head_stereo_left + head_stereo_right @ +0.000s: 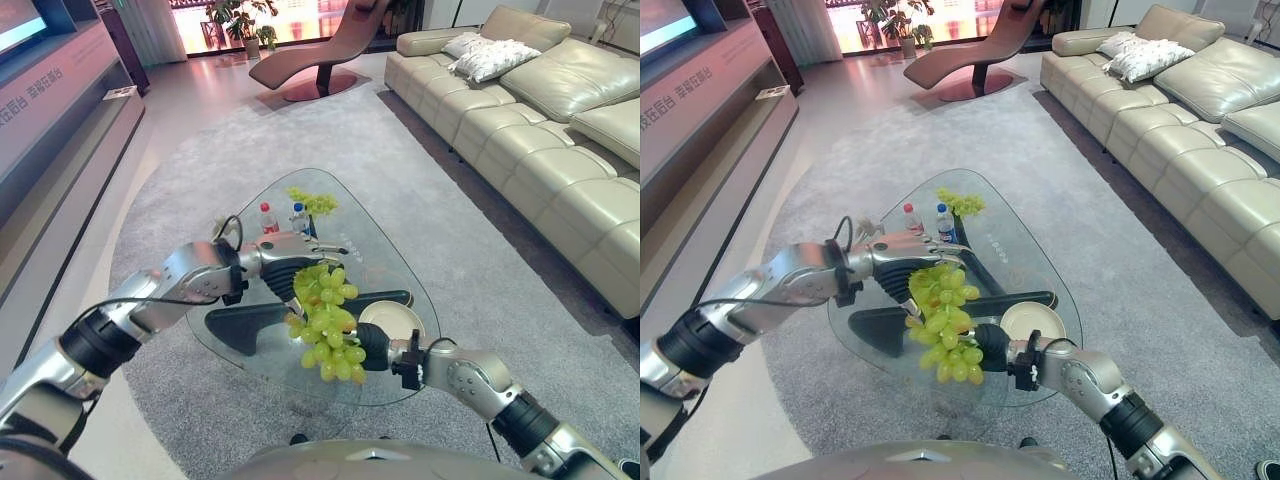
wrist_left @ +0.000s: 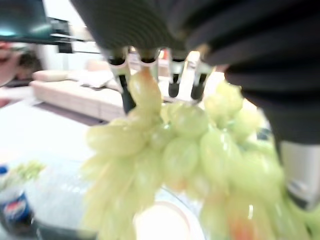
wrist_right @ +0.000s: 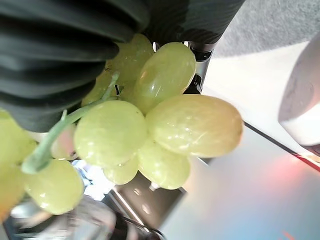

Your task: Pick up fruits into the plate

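A large bunch of green grapes [image 1: 326,322] hangs in the air over the near part of the glass table [image 1: 385,245]. My left hand [image 1: 287,264] reaches over the top of the bunch, its fingers [image 2: 121,75] spread open over the upper grapes [image 2: 175,145]. My right hand [image 1: 373,346] is pressed against the bunch's lower right side, with grapes [image 3: 150,130] and a stem right at its palm. A round cream plate [image 1: 392,321] lies on the glass just right of the bunch. A second, smaller grape bunch [image 1: 314,203] rests at the table's far end.
Two small bottles [image 1: 268,217] [image 1: 299,216] stand near the far grapes. A dark base [image 1: 245,322] shows under the glass. A cream sofa [image 1: 540,130] runs along the right, a lounge chair [image 1: 320,55] stands far back, and grey carpet surrounds the table.
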Available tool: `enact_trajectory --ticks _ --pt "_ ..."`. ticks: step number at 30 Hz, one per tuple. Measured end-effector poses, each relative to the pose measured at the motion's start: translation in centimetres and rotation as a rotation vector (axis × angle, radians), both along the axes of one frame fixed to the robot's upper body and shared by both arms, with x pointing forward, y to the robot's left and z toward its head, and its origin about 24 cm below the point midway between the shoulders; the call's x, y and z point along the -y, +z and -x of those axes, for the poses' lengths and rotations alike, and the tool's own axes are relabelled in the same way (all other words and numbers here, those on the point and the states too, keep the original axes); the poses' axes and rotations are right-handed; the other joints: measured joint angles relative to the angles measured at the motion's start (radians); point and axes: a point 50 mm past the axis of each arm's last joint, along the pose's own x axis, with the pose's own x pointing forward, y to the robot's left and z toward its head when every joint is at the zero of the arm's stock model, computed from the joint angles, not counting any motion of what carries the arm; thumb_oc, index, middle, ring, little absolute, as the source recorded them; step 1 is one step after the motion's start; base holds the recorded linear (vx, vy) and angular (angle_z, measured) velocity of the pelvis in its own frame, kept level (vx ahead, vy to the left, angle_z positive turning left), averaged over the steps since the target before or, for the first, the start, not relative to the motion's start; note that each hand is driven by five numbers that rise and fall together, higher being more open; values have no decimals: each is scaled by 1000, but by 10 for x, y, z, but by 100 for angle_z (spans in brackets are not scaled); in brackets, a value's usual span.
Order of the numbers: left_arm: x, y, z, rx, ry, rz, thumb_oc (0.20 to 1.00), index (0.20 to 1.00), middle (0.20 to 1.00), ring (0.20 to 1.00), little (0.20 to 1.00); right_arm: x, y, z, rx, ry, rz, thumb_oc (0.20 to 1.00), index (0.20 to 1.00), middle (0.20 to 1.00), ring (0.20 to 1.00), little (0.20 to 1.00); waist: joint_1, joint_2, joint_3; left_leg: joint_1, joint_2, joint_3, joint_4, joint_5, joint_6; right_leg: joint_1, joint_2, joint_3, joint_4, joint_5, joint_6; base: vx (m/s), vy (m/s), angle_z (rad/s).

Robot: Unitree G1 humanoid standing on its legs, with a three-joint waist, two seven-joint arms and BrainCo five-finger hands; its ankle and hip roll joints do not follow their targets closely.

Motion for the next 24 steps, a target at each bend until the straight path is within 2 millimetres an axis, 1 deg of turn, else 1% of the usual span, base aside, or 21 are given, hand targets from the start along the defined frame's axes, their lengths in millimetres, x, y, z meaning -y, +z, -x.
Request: enact_trajectory --ticks 2,4,6,7,8,11,13,14,16,18,19,21,22,23,24 --pt "-18 -15 3 -45 109 35 1000 1000 1000 1000 1000 18 -3 -2 8 -91 8 200 200 200 200 200 1 -3 2 -6 1 -1 0 0 0 -6 0 -1 0 0 0 0 0 0" --pt "-30 -25 2 -73 186 39 1000 1000 1000 1000 1000 30 -6 -2 9 -145 23 200 200 200 200 200 3 -7 5 -8 2 -1 0 0 0 -7 1 -3 0 0 0 0 0 0" --pt "-51 -38 4 -107 313 46 1000 1000 1000 1000 1000 51 -7 -5 37 -228 73 200 200 200 200 200 10 -19 16 -30 2 -2 0 0 0 -26 1 -5 0 0 0 -13 -15 2" --pt "-59 -43 4 -128 358 66 1000 1000 1000 1000 1000 58 -8 -6 52 -248 107 200 200 200 200 200 12 -24 25 -33 2 -2 0 1 0 -29 1 -7 0 0 0 -24 -25 3" --pt "-63 -46 5 -148 388 86 1000 1000 1000 1000 1000 62 -9 -7 60 -256 126 200 200 200 200 200 12 -26 27 -36 3 -2 0 2 0 -32 1 -8 0 1 1 -42 -37 2" --pt "-90 -69 7 -288 607 216 1000 1000 1000 1000 1000 86 -18 -8 94 -359 237 200 200 200 200 200 27 -49 61 -63 4 -3 0 3 0 -59 3 -8 0 1 1 -44 -49 2" --pt "-99 -81 7 -345 709 286 1000 1000 1000 1000 1000 95 -20 -11 118 -406 286 200 200 200 200 200 31 -55 93 -71 4 -9 1 9 0 -62 2 -16 0 3 4 -83 -74 9" --pt "-105 -93 8 -387 786 339 1000 1000 1000 1000 1000 100 -22 -13 136 -438 333 200 200 200 200 200 37 -59 110 -77 3 -12 3 18 3 -68 2 -20 0 3 4 -143 -110 11" --pt "-116 -109 10 -442 901 401 1000 1000 1000 1000 1000 108 -22 -22 184 -480 417 200 200 200 200 200 35 -64 134 -109 3 -22 5 26 1 -93 2 -30 0 4 4 -113 -113 14" --pt "-125 -125 13 -491 1005 443 1000 1000 1000 1000 1000 118 -21 -33 239 -519 532 200 200 200 200 200 40 -67 189 -130 4 -37 6 37 -2 -107 7 -40 5 8 -2 -75 -131 20" --pt "-128 -130 15 -507 1037 443 1000 1000 1000 1000 1000 121 -21 -37 250 -530 565 200 200 200 200 200 43 -68 201 -135 5 -41 6 39 -3 -111 10 -42 5 10 -4 -57 -94 20" --pt "-136 -145 22 -554 1112 437 1000 1000 1000 1000 1000 128 -16 -51 296 -569 650 200 200 200 200 200 54 -70 256 -143 8 -54 6 44 -10 -110 11 -62 5 12 -7 -112 -64 20" --pt "-142 -153 27 -574 1154 426 1000 1000 1000 1000 1000 131 -12 -61 324 -588 680 200 200 200 200 200 67 -68 280 -146 11 -54 6 46 -12 -113 13 -64 5 12 -7 -120 -28 10" --pt "-144 -157 29 -585 1174 424 1000 1000 1000 1000 1000 132 -9 -66 336 -594 697 200 200 200 200 200 71 -64 288 -150 12 -55 6 46 -13 -116 13 -65 5 12 -7 -119 -2 1" --pt "-145 -168 28 -611 1236 424 1000 1000 1000 1000 1000 138 -1 -83 362 -624 747 200 200 200 200 200 74 -57 299 -170 12 -57 6 51 -16 -137 14 -65 5 12 -7 -86 0 7"
